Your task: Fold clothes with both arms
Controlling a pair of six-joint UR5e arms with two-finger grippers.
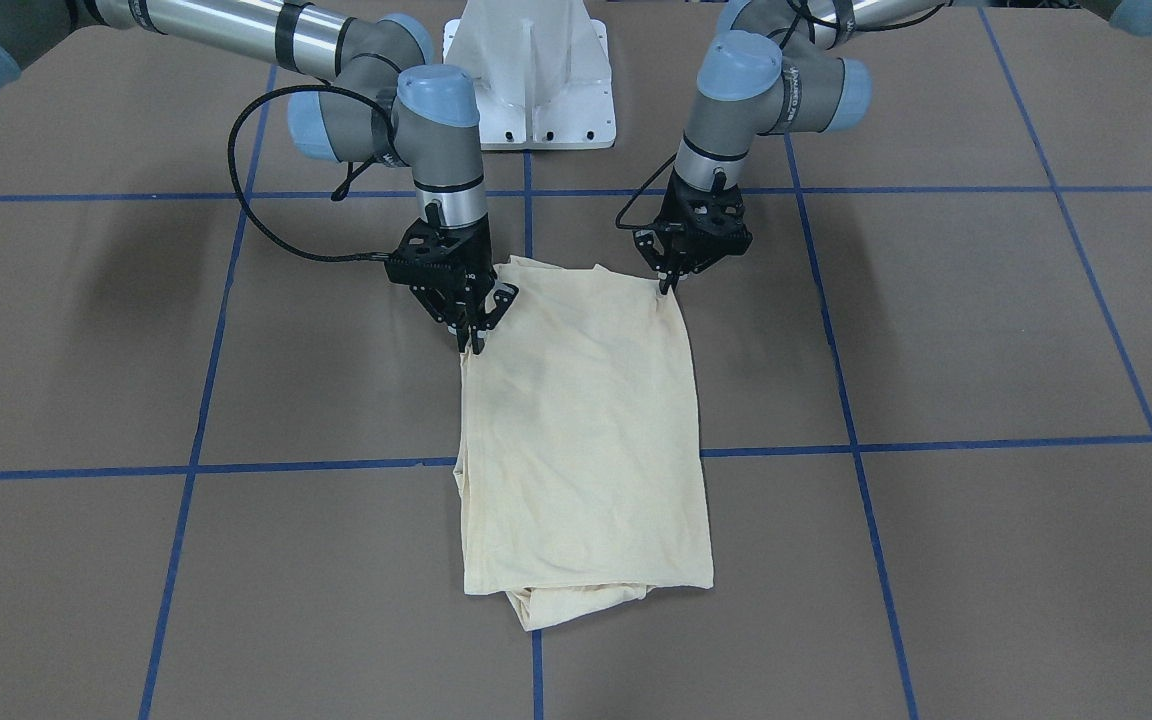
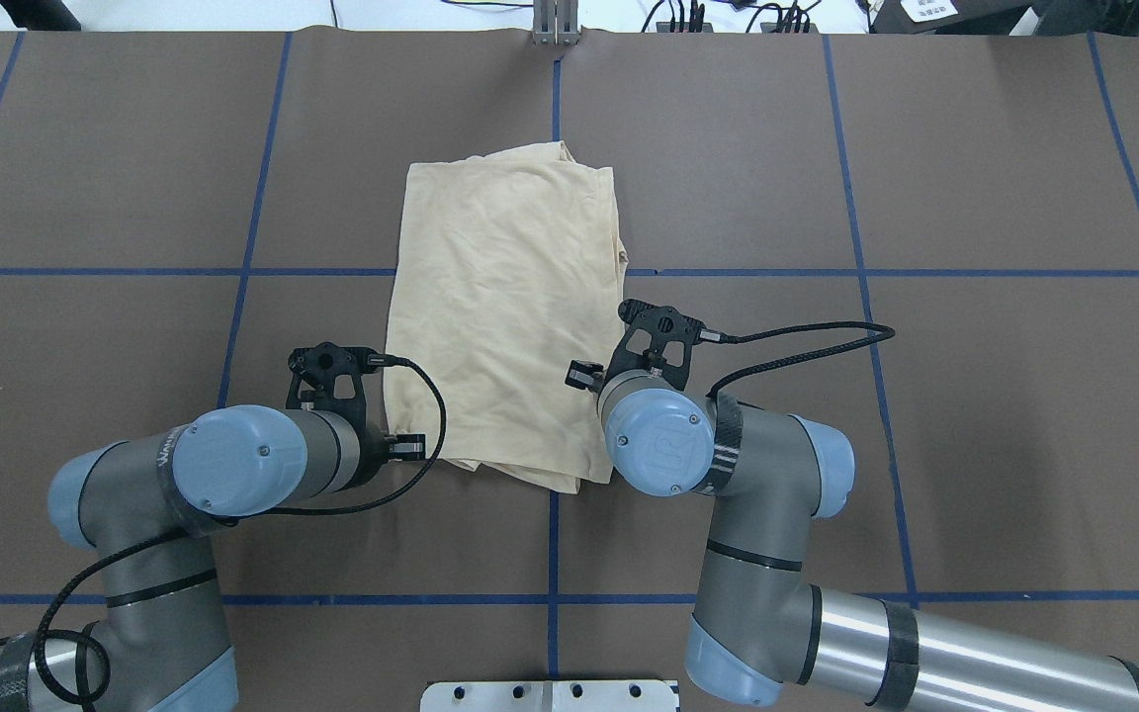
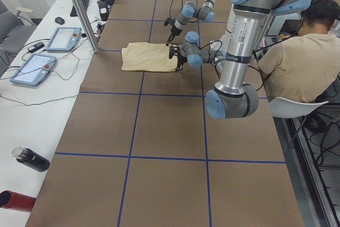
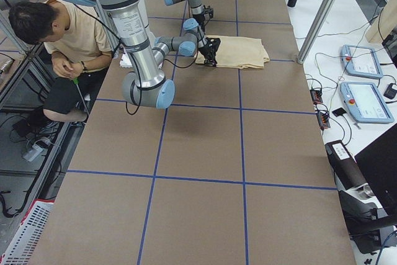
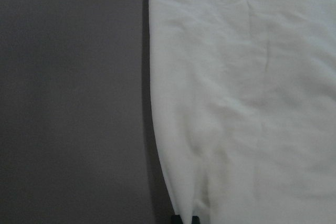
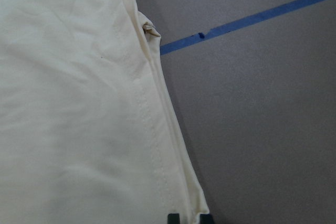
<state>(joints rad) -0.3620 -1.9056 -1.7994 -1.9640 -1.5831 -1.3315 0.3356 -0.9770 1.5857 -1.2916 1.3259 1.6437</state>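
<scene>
T-shirt [image 1: 586,420] lies on the brown table [image 1: 936,330], folded into a long plain cream rectangle. It sits straight out in front of the white pedestal base [image 1: 531,90], with its long side running away from the base. The short edge nearest the base is held at its left corner. Left gripper [image 1: 669,287] points down at the corner on the base's left side, fingers clenched on the cloth edge; the left wrist view shows the two tips tight together on the fabric. Right gripper [image 1: 474,340] is at the corner on the base's right side, still partly open at the hem; the right wrist view shows cloth between its tips, along a stitched seam. The end far from the base lies flat, with an under-layer [image 1: 536,605] poking out past the top layer. A blue tape line [image 1: 936,440] crosses under the shirt about midway along. Cloth is lightly wrinkled. Both arms reach out from either side of the base, wrists bent down.
</scene>
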